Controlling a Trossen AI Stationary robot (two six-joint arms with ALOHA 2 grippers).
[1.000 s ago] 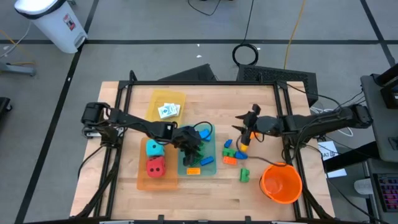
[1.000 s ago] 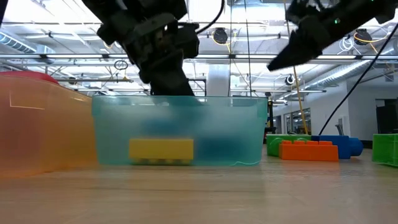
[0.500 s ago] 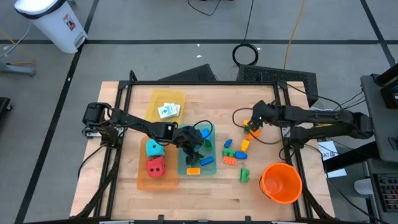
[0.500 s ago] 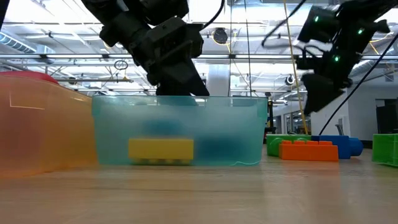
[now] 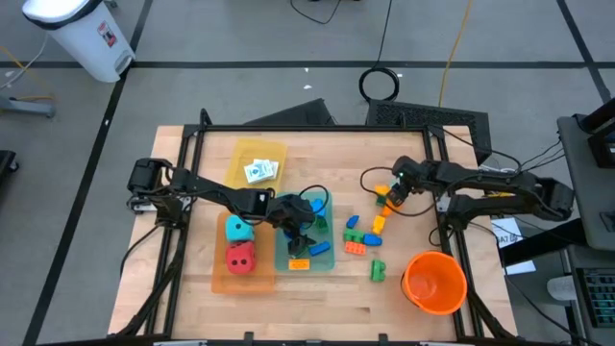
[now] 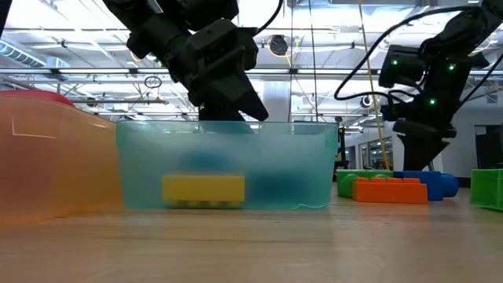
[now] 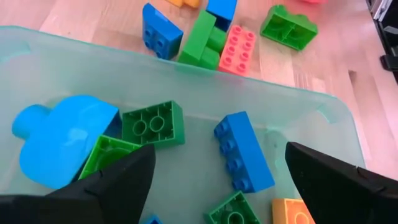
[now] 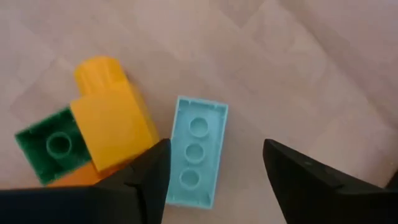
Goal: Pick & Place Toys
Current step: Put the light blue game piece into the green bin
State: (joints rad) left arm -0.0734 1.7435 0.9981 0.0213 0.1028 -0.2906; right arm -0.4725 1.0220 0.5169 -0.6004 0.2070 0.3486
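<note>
The left gripper (image 7: 214, 171) hangs over the tray (image 7: 311, 106), its fingers (image 7: 112, 180) spread apart above the bricks inside. Between them lies a long brick (image 7: 244, 152); a square brick (image 7: 152, 123) sits just beside one finger. More bricks (image 7: 205, 38) lie on the surface (image 7: 81, 18) beyond the tray wall. The right gripper (image 8: 214, 165) stands open over a flat brick (image 8: 198, 150), with a tall brick (image 8: 112, 121) just beside it.
</note>
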